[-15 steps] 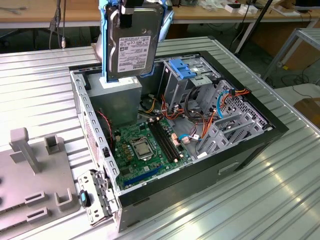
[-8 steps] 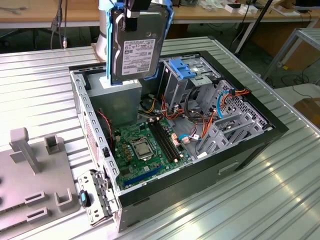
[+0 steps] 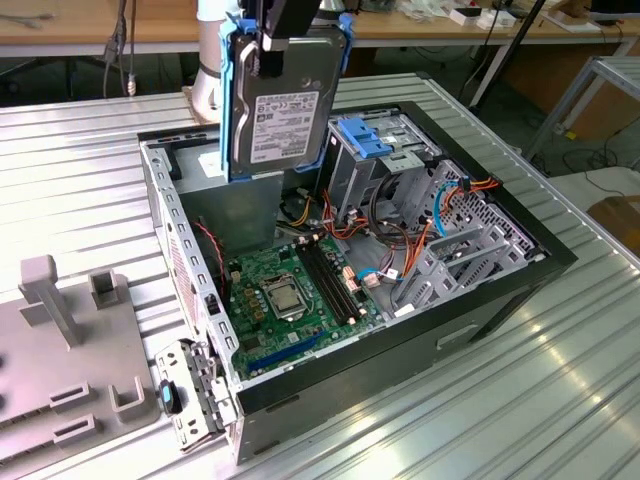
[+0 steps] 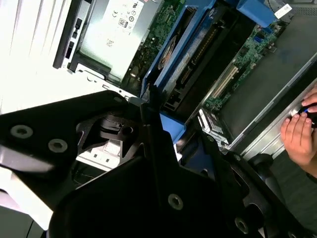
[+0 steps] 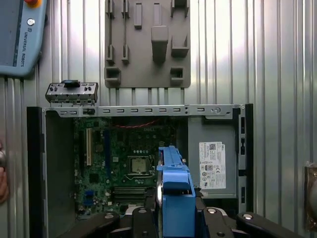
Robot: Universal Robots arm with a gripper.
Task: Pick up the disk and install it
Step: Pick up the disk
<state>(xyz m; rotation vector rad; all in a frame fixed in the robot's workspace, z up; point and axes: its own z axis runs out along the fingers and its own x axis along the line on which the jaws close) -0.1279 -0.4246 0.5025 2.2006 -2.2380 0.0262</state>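
Fingers (image 3: 268, 55): clamped on the top end of the disk (image 3: 278, 105), and I've got it hanging upright.
Disk: off the table (image 3: 80, 170) and in the air, label face out in the exterior view, blue rails running down both long edges.
Disk position: right above the open computer case (image 3: 470, 325), over the end where the grey power-supply box (image 3: 235, 205) sits. I cannot tell whether its lower edge touches anything.
First wrist view: the disk (image 5: 173, 191) shows edge-on below me, between the motherboard (image 5: 124, 158) and the power-supply box (image 5: 213, 153).
Case: lying on its side in the middle of the ribbed metal table, open face up, green motherboard (image 3: 290, 290) showing.
Drive cage (image 3: 375, 145): inside the case with a blue clip on top, just beside the disk on the exterior view's right.
Hand (image 4: 299, 134): a person's hand rests at the case's metal edge in the second wrist view.
Fixture plate (image 3: 60, 350): grey, flat on the table beside the case, at the exterior view's left.
Bracket (image 3: 190, 395): small metal piece with a blue latch, at the case's near corner.
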